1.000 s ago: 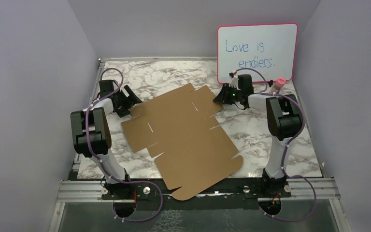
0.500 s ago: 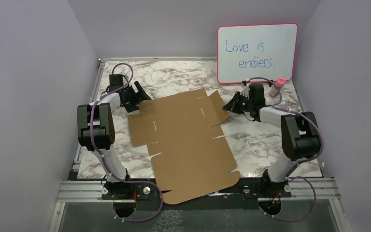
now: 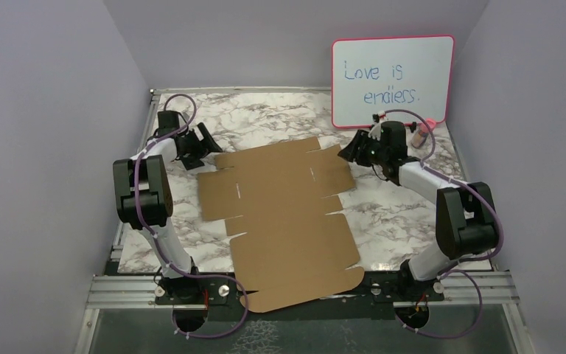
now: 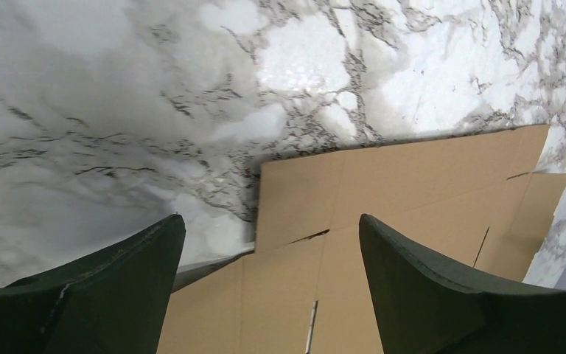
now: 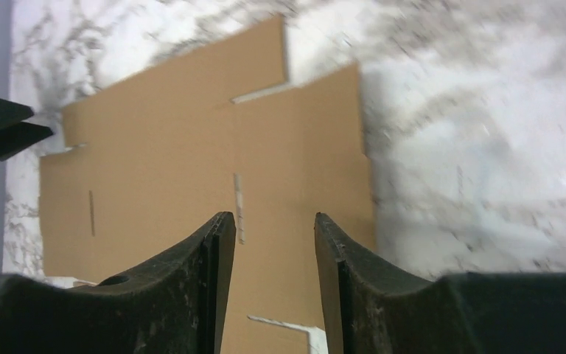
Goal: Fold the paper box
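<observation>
Paper box (image 3: 284, 210) lies flat, long axis near-to-far. Left pincer (image 3: 205, 140) and right pincer (image 3: 346, 150), both spread and empty, flank its far corners.

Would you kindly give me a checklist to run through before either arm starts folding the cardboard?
1. Cardboard sheet lying flat, unfolded: ok.
2. Sheet fully on the table: not ok, near flap overhangs the front edge.
3. Left gripper open and empty: ok.
4. Right gripper open and empty at the sheet's far right corner: ok.
5. Small bottle clear of the right arm: ok, but close.
</observation>
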Available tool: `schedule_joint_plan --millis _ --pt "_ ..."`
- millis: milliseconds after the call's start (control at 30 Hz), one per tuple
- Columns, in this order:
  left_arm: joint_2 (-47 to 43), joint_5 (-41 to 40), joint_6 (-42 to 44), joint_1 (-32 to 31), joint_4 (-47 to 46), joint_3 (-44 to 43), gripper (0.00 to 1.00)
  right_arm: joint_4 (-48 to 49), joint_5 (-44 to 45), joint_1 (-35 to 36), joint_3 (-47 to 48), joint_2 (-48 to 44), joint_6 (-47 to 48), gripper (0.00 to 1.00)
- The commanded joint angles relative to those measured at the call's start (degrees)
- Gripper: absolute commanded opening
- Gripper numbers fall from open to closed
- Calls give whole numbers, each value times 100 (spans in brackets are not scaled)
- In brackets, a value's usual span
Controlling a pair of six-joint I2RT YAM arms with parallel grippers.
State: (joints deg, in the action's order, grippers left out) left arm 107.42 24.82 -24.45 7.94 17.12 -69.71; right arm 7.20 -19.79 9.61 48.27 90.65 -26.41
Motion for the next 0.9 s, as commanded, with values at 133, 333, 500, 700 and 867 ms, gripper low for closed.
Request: schedule_joint_plan --millis 133,333,500,700,867 --pt "107 497 109 156 3 105 85 1111 -577 912 1165 896 -306 55" --pt "288 789 65 59 -65 112 83 1642 -765 1358 1854 1911 -701 56" --pt "423 871 61 58 -80 87 78 1749 -827 1571 2268 2608 -843 56" --pt "516 972 99 15 -78 55 67 1893 -810 1594 2303 3064 -980 56" --pt "522 1044 131 -11 -90 37 57 1897 -807 1599 2335 3257 -964 56"
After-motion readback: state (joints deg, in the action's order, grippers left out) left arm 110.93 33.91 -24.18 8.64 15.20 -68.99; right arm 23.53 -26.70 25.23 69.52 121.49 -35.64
